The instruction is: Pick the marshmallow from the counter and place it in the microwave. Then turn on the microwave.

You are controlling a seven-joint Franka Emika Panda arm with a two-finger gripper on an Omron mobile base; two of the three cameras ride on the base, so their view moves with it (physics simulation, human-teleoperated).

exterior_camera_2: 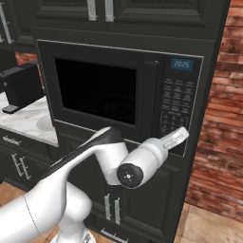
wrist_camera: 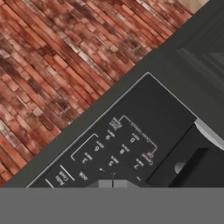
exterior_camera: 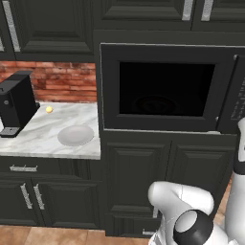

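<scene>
Pressing toward the grey-lettered keypad [exterior_camera_2: 176, 105] of the large built-in black microwave [exterior_camera_2: 118, 95] with my hand [exterior_camera_2: 182, 134] clenched empty, I cannot see the tiny, surely feather-light, squashy marshmallow behind its closed dark glass door [exterior_camera: 165, 88].

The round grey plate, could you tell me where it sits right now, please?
In the left base view the grey plate lies on the marble counter, left of the microwave, with the yellow ball behind it.
</scene>
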